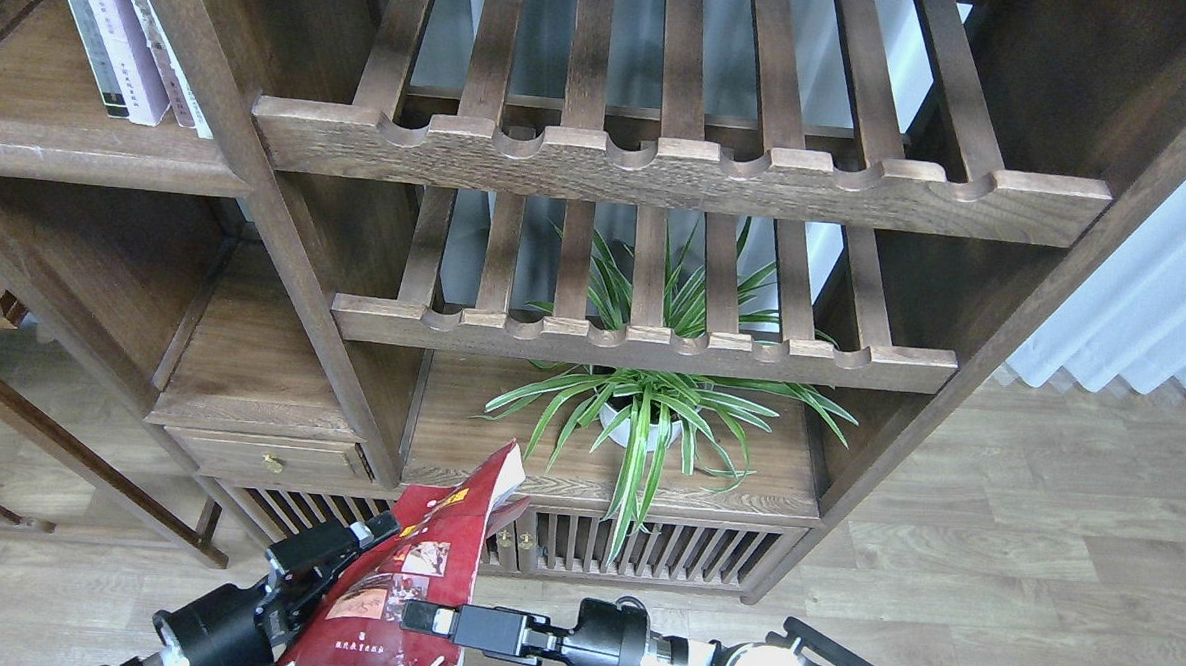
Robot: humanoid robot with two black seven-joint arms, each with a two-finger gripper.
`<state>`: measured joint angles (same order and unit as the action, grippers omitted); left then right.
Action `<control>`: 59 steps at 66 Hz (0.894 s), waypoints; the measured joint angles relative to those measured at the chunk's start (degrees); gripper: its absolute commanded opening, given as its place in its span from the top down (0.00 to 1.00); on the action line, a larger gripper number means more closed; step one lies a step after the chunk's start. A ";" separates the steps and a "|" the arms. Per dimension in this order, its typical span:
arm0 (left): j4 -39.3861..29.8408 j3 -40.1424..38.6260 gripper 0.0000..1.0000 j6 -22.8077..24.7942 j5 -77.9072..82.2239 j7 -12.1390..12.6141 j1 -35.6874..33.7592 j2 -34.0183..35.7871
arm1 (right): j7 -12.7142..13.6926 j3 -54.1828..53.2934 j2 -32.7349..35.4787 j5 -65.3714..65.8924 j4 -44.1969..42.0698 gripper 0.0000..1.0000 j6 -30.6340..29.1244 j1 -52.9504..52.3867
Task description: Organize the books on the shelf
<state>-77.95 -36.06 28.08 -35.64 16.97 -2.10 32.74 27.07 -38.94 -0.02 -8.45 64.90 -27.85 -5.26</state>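
The red book [397, 590] sits low in the head view, tilted, held between both arms in front of the cabinet; its cover carries a yellow title near the top and small photos below, with a line of pale print near its lower edge, all too small to read; its top corner [505, 466] curls open and shows white pages. The left gripper [359, 543] presses against the book's left edge, and the right gripper [420, 616] meets its lower right part; whether either pincer is apart or together, I cannot tell, since the fingers are hidden against the cover. Up at the top left, a flat dark-brown shelf [91, 146] with a rounded front edge bears a few upright books [131, 33], pale lavender and white spines leaning slightly, with dark writing on them that cannot be made out. In the middle of the wooden unit stand two slatted racks [680, 172] with scalloped notches along their front rails, one above the other; under them a spider plant [649, 416] in a white pot rests on a lower board, leaves spilling over its front. A small drawer [267, 456] with a brass knob lies to the left; the floor [1023, 572] is grey-brown wood plank, and a pale curtain [1155, 298] hangs at the right.
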 measured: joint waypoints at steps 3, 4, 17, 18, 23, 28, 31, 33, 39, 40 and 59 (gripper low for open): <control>0.04 0.02 0.23 0.00 0.00 -0.30 0.20 0.45 | 0.14 0.00 0.00 -0.06 0.05 0.92 -0.01 0.00; 0.08 0.02 0.24 0.00 0.00 -0.36 0.24 0.57 | 0.23 0.02 0.00 -0.08 0.06 0.92 -0.01 0.00; 0.28 0.41 0.35 -0.06 -0.12 -0.69 0.21 1.05 | 0.89 0.24 0.00 -0.11 0.15 0.92 -0.12 0.07; 0.28 0.44 0.36 -0.06 -0.13 -0.70 0.18 1.02 | 0.89 0.27 0.00 -0.11 0.15 0.92 -0.12 0.09; 0.28 0.51 0.42 -0.08 -0.13 -0.72 0.03 0.88 | 0.92 0.38 0.00 -0.11 0.15 0.92 -0.13 0.14; 0.28 0.53 0.51 -0.08 -0.13 -0.72 -0.09 0.81 | 0.92 0.43 0.01 -0.11 0.15 0.92 -0.15 0.16; 0.28 0.54 0.62 -0.08 -0.13 -0.72 -0.14 0.81 | 0.92 0.46 0.01 -0.11 0.15 0.92 -0.16 0.17; 0.28 0.55 0.71 -0.08 -0.13 -0.72 -0.16 0.81 | 0.94 0.48 0.01 -0.11 0.15 0.92 -0.16 0.17; 0.18 0.59 0.90 -0.09 -0.13 -0.97 -0.18 0.79 | 0.94 0.60 0.02 -0.07 0.15 0.92 -0.16 0.17; 0.15 0.60 0.90 -0.08 -0.13 -1.05 -0.18 0.79 | 0.94 0.60 0.02 -0.05 0.15 0.92 -0.16 0.17; -0.24 0.59 0.92 -0.07 -0.14 -1.55 0.22 1.92 | 0.96 0.22 0.00 0.04 0.14 0.92 -0.16 0.08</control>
<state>-78.19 -35.47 28.01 -35.78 15.43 -1.89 34.66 28.03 -38.72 -0.02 -8.41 65.04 -28.00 -5.18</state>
